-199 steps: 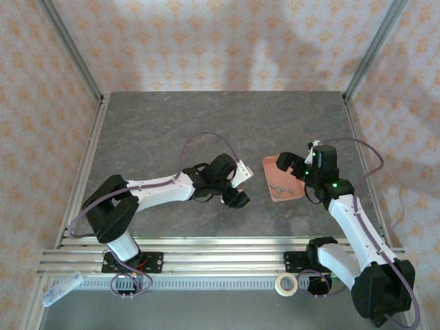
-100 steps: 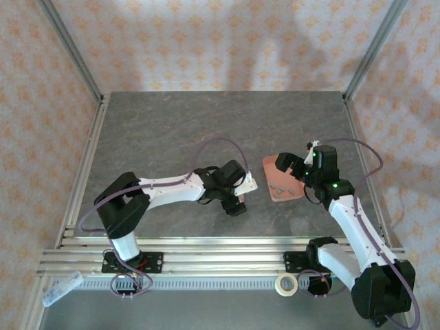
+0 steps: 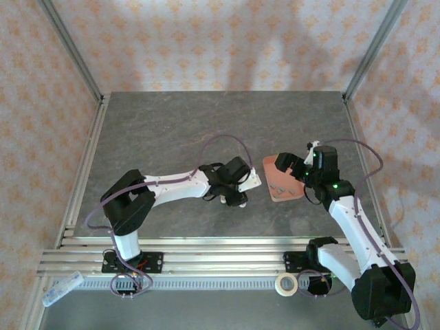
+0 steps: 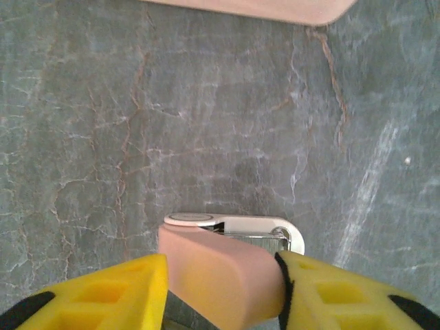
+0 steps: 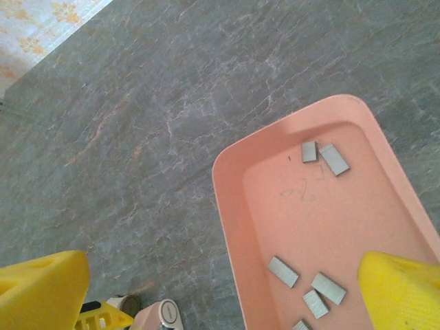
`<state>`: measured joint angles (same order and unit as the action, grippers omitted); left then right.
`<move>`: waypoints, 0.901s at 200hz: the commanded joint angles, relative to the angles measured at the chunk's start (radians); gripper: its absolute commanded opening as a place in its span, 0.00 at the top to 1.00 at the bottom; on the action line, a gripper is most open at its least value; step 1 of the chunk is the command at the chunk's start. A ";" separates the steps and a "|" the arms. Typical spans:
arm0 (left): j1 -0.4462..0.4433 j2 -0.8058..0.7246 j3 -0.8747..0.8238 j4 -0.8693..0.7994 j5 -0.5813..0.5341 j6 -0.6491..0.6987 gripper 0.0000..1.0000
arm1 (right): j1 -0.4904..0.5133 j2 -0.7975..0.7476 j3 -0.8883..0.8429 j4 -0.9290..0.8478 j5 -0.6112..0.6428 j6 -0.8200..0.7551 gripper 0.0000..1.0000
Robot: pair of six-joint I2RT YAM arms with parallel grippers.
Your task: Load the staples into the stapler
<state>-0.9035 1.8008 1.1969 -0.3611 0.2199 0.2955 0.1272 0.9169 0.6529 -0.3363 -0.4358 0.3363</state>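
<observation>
A small pink stapler (image 4: 220, 275) with a white base (image 4: 275, 230) is clamped between the yellow fingers of my left gripper (image 4: 220, 292), low over the stone table; a metal channel shows between cover and base. From above, the left gripper (image 3: 236, 197) sits just left of the salmon-pink tray (image 3: 269, 165). Several grey staples (image 5: 283, 271) lie loose inside the tray (image 5: 227, 206), two more staples (image 5: 335, 159) at its far end. My right gripper (image 5: 220, 295) hangs open above the tray, with the stapler (image 5: 161, 316) at its lower left. The right gripper (image 3: 289, 165) is over the tray's far corner.
A roll of tape (image 3: 286, 284) and a clear plastic item (image 3: 60, 289) rest on the front rail. Metal frame posts (image 3: 72, 51) stand at the back corners. A purple cable (image 3: 227, 141) loops above the left arm.
The left arm has stretched rightward, its gripper coming down and closing on the stapler. The right arm and tray have stayed still.
</observation>
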 commanded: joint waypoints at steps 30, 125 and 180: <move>0.031 -0.047 0.050 -0.051 0.022 -0.046 0.75 | 0.034 -0.024 -0.052 -0.003 -0.074 0.069 0.00; 0.116 -0.044 0.079 -0.064 0.187 -0.190 0.82 | 0.160 -0.031 -0.105 -0.044 -0.112 0.155 0.04; 0.144 -0.012 0.119 -0.113 0.303 -0.263 0.82 | 0.266 0.068 -0.099 0.004 -0.153 0.263 0.24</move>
<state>-0.7788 1.7824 1.2934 -0.4355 0.4442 0.0902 0.3481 0.9482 0.5446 -0.3592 -0.5674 0.5327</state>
